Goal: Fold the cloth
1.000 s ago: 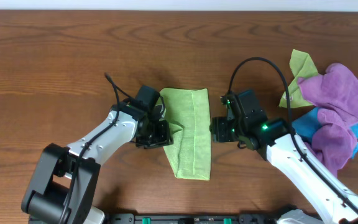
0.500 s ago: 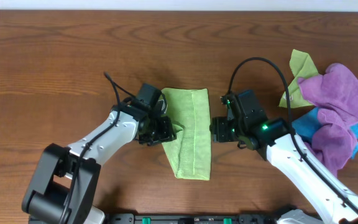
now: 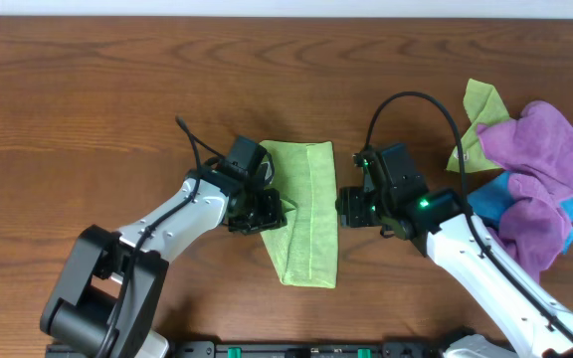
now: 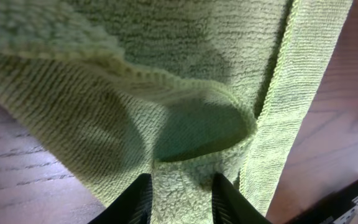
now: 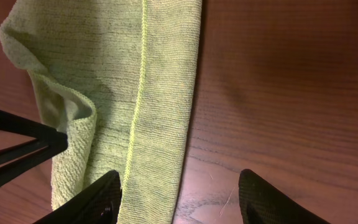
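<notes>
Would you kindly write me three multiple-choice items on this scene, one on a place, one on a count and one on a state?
1. Where does the cloth lie?
A. between the left gripper and the right gripper
B. left of both grippers
C. right of both grippers

2. How many colours show in the pile of cloths?
A. one
B. three
C. five

3. How is the right gripper?
A. shut on the cloth
B. open, empty
C. shut on nothing

Answers: A, a gripper at each side of it; B, purple, blue, lime-green; B, fingers wide apart, gripping nothing.
</notes>
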`<state>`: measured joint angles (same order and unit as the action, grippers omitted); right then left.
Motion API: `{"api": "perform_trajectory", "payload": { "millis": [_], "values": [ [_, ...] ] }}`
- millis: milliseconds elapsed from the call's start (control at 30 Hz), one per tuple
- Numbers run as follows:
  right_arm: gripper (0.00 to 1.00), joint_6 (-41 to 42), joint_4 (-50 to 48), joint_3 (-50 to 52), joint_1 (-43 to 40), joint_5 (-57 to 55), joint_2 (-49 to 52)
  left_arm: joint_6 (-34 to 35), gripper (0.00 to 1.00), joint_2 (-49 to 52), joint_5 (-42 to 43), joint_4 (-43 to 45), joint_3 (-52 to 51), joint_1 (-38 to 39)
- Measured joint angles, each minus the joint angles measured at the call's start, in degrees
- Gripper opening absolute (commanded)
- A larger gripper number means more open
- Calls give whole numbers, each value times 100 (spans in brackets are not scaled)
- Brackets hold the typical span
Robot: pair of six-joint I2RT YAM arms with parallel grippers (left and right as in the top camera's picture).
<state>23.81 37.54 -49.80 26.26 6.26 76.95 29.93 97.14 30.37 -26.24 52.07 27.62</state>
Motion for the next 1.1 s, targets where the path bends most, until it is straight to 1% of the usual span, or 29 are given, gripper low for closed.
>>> {"api": "perform_trajectory", "payload": {
  "millis": [267,400,500,567,667,933,1000,1100],
  "values": [
    [61,0,0,0,0,0,0,11,31,11,74,103,0,0],
    [61,0,0,0,0,0,0,13,29,107,94,118,0,0],
    [61,0,-2,0,0,0,0,31,24,177,125,120,0,0],
    [61,0,-2,0,0,0,0,39,18,188,144,125,0,0],
    [61,0,0,0,0,0,0,52,6,188,192,144,0,0],
    [61,0,15,0,0,0,0,-11,6,188,293,35,0,-37],
    [61,0,59,0,0,0,0,-101,6,175,354,-157,2,-125],
    [63,-2,170,-2,0,0,0,-356,6,74,369,-717,4,-332]
  ]
}}
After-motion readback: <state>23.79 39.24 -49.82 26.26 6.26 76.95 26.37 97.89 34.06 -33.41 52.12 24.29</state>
